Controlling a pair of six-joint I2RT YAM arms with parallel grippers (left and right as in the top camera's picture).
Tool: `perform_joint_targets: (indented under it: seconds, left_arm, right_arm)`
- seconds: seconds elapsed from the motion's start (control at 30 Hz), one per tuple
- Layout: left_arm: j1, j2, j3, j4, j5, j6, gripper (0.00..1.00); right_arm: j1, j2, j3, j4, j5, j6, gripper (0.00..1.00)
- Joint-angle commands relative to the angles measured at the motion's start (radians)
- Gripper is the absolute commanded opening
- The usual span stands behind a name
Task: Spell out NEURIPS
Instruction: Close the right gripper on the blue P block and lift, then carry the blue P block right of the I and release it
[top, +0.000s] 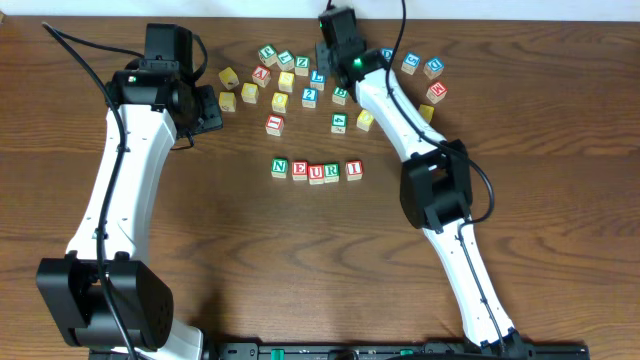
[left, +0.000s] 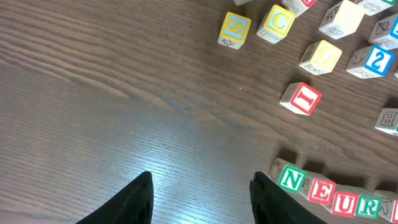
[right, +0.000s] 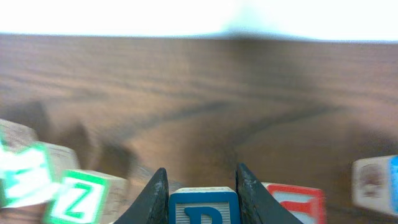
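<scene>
Dark brown wood-grain counter (top: 300, 260) fills every view — a pale sheen (left: 143, 134) of light lies on it ahead of the left pincer (left: 202, 186). Beyond the right pincer (right: 202, 177), past the counter's far edge, runs a bright white band (right: 124, 15).

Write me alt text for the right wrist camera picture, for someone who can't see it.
The right gripper holds a blue-lettered cube, its fingers close against both sides, above the brown wooden table. A green Z cube lies at the picture's lower left, a red-lettered cube beside the blue one on the other side.
</scene>
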Motion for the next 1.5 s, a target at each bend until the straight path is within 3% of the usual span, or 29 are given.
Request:
perform_joint_targets:
  seconds: [0.0,0.2,0.43,0.73,0.93,1.2,1.47]
  left_arm:
    - [0.002,0.011,0.006,-0.006,-0.005,0.016,0.50]
    - [0.002,0.011,0.006,-0.005,-0.005,0.016,0.50]
    - [0.002,0.011,0.006,0.007,-0.005,0.016,0.50]
    - [0.002,0.011,0.006,0.026,-0.005,0.016,0.50]
    - [0.002,0.011,0.006,0.026,-0.005,0.016,0.50]
    - [0.002,0.011,0.006,0.029,-0.005,0.016,0.50]
    - [0.002,0.011,0.006,0.032,-0.005,0.016,0.50]
  right_arm:
    - [-0.004,-0.177,0.000,-0.051,0.016,-0.007,0.20]
    - [-0.004,-0.403,0.000,-0.358,0.016,-0.006,0.17]
    - [-0.005,-0.602,0.000,-0.748,0.015,-0.005,0.21]
    - [-0.005,-0.594,-0.020,-1.040,-0.013,0.039,0.18]
    - [-0.004,-0.570,-0.174,-0.973,-0.045,0.041,0.15]
    - [-0.001,-0.570,-0.557,-0.677,-0.049,0.063,0.17]
    - [0.013,-0.570,-0.770,-0.478,-0.051,0.074,0.13]
